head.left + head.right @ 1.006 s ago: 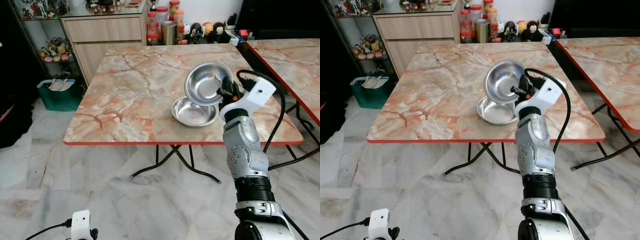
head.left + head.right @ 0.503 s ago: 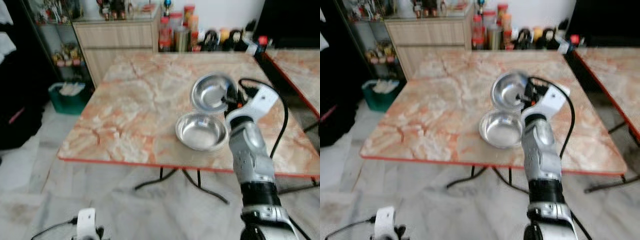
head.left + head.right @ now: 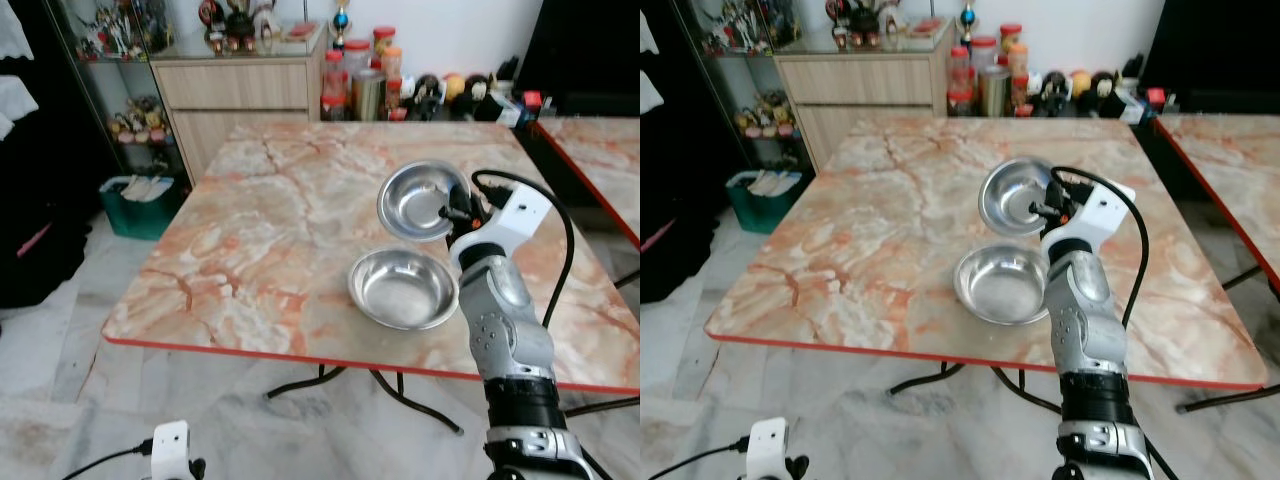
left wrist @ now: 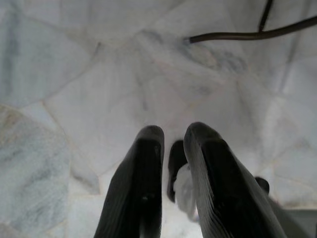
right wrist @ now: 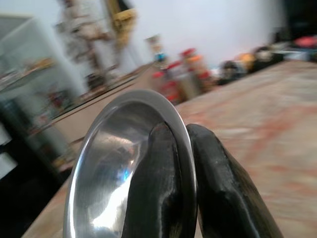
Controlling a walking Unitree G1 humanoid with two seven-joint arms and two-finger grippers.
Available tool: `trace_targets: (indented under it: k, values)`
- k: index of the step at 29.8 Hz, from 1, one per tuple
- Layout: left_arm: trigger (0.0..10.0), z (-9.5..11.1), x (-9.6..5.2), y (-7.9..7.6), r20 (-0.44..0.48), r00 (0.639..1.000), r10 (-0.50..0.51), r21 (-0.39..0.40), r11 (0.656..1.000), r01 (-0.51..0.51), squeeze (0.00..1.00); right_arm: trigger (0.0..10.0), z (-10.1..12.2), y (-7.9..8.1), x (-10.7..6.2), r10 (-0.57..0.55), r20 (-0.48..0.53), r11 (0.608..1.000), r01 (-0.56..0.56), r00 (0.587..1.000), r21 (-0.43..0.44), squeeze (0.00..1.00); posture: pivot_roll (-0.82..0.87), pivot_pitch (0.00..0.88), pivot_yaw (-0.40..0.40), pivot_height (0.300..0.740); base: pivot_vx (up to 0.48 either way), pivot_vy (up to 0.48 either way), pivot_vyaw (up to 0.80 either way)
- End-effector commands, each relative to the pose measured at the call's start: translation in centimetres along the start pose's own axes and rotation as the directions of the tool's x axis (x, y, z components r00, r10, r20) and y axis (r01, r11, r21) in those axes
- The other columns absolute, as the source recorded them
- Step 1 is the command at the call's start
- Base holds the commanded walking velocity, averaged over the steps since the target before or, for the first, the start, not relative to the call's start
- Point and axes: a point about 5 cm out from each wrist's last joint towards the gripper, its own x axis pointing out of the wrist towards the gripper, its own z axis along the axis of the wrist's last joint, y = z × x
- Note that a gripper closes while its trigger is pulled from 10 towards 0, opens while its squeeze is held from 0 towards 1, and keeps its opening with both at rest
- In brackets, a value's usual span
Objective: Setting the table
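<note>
Right gripper (image 5: 181, 148) raised, jaws clamped, left gripper (image 4: 171, 148) hanging idle

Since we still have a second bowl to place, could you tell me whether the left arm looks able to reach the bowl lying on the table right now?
Probably not. The left gripper hangs low over the floor, well below the table, and the bowl lies toward the robot's right.

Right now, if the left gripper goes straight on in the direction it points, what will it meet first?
Most likely the marble floor. The left gripper hangs low, pointing down at the pale tiles. A dark table leg lies off to one side, seemingly outside that line, though depth is hard to judge.
</note>
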Motion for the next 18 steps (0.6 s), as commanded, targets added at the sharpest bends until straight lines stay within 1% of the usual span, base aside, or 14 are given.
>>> trace_targets:
  k: [1,3,5,6,8,11,13,16,18]
  values:
    - [10.0,0.0,-0.1,0.6,-0.002,1.0,0.017,0.009,1.0,-0.017,0.0,10.0,-0.5,1.3,-0.4,0.059,-0.036,0.998,-0.059,0.998,-0.003,0.0,0.05,0.0,0.019,0.728,0.0,0.0,0.0]
    - [10.0,0.1,-0.1,0.6,-0.002,1.0,0.017,0.01,1.0,-0.017,0.0,10.0,-0.8,1.2,-0.6,0.057,-0.048,0.998,-0.057,0.997,-0.008,0.0,0.05,0.0,0.018,0.728,0.0,0.0,0.0]
    - [10.0,0.0,-0.1,0.6,-0.004,1.0,0.014,0.009,1.0,-0.014,0.0,10.0,-1.8,0.0,-1.3,0.018,-0.103,1.0,-0.021,0.994,-0.023,0.0,0.05,0.0,0.019,0.728,0.0,0.0,0.0]
    - [10.0,0.0,-0.1,0.6,-0.004,1.0,0.014,0.009,1.0,-0.014,0.0,10.0,-1.8,0.0,-1.3,0.018,-0.103,1.0,-0.021,0.994,-0.023,0.0,0.05,0.0,0.019,0.728,0.0,0.0,0.0]
    - [10.0,0.0,-0.1,0.5,-0.005,1.0,0.011,0.01,1.0,-0.011,0.0,10.0,-2.6,-1.2,-1.5,-0.061,-0.141,0.998,0.058,0.988,-0.02,0.0,0.05,0.0,0.019,0.728,0.0,0.0,0.0]
    - [10.0,0.0,-0.1,0.6,-0.005,1.0,0.011,0.01,1.0,-0.011,0.0,10.0,-2.5,-1.3,-1.6,-0.064,-0.146,0.998,0.062,0.987,-0.02,0.0,0.05,0.0,0.019,0.728,0.0,0.0,0.0]
    - [10.0,0.1,0.0,0.5,-0.005,1.0,0.011,0.01,1.0,-0.01,0.0,10.0,-2.8,-2.6,-1.4,-0.155,-0.159,0.988,0.153,0.975,-0.024,0.0,0.05,0.0,0.02,0.728,0.0,0.0,0.0]
    - [10.0,0.1,0.0,0.5,-0.004,1.0,0.011,0.011,1.0,-0.011,0.0,10.0,-3.5,-3.2,-1.5,-0.188,-0.195,0.982,0.185,0.963,-0.037,0.0,0.05,0.0,0.018,0.728,0.0,0.0,0.0]
    - [10.0,0.1,0.0,0.5,-0.004,1.0,0.01,0.01,1.0,-0.01,0.0,10.0,-3.9,-3.6,-1.5,-0.21,-0.21,0.977,0.209,0.955,-0.026,0.0,0.05,0.0,0.018,0.728,0.0,0.0,0.0]
